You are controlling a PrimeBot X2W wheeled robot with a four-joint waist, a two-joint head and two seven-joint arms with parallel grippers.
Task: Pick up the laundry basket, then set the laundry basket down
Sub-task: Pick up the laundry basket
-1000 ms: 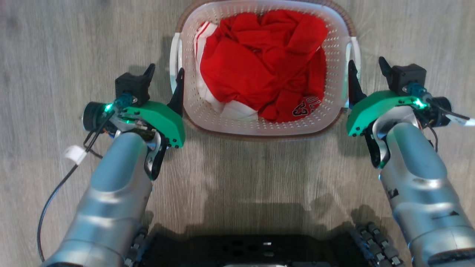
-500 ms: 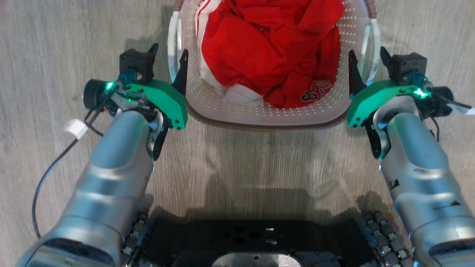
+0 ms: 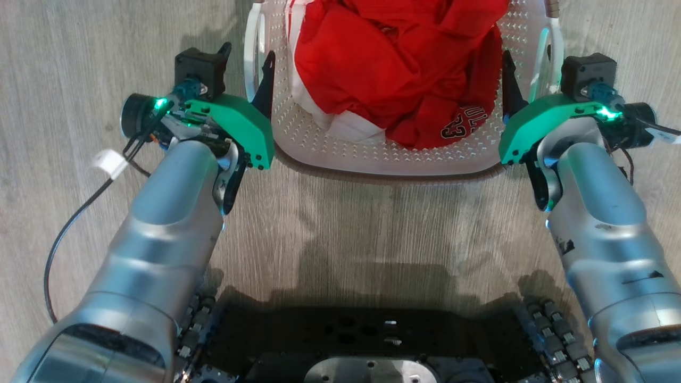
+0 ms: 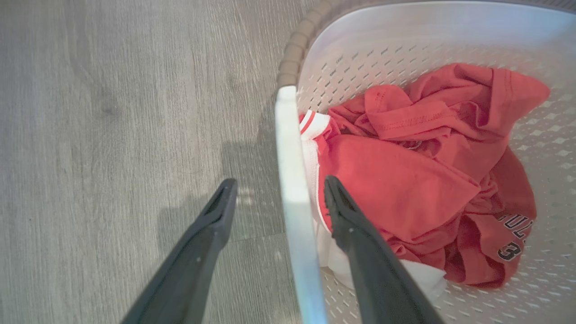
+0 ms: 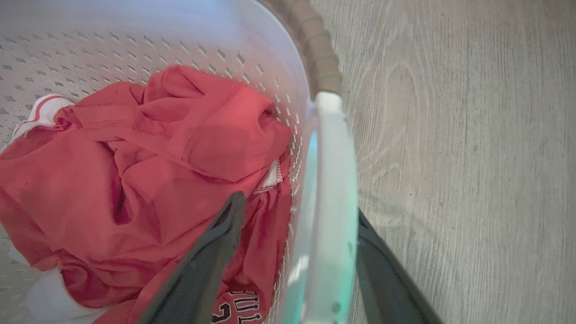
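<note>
- Grey wood-look floor [image 3: 64,64] lies under everything.
- Left gripper [image 3: 249,52]: its two fingers stand apart astride the left handle [image 3: 248,58], one outside the basket and one inside. Contact is unclear.
- The white laundry basket [image 3: 383,154] sits between the two grippers, its far rim cut off in the head view.
- Red clothes [image 3: 393,64] hide its bottom; their number is unclear.
- Right gripper [image 5: 299,204]: fingers apart astride the right handle [image 3: 550,48], which half hides the outer finger.

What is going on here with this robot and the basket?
The robot has a laundry basket of red and white clothes between its arms. The left gripper and right gripper are open, each straddling a white side handle, one finger inside the basket and one outside. Whether the basket is off the floor is unclear.
</note>
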